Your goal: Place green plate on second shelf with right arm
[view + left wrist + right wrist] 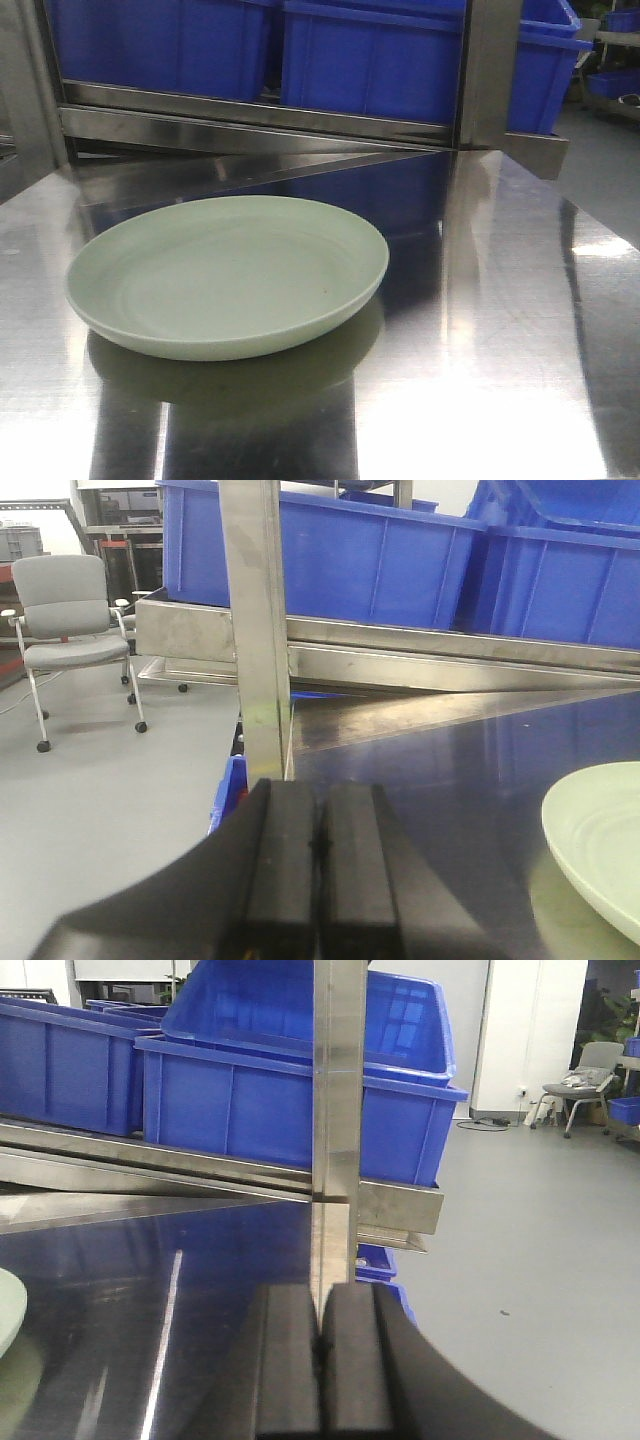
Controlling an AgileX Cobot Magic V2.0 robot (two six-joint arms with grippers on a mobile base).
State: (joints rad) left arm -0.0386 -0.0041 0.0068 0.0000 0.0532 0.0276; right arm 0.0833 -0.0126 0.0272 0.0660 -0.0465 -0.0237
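With jaws pressed together, the left gripper [320, 848] hangs near the green plate [600, 850].

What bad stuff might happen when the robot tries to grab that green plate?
The green plate lies flat on the shiny steel surface, so it might slide instead of lifting.
The right end effector is shut; unless it opens first, it would probably just shove the plate.
A steel post stands right ahead of it and might get bumped.

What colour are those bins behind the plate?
The bins are bright blue, clearest from the right wrist view.
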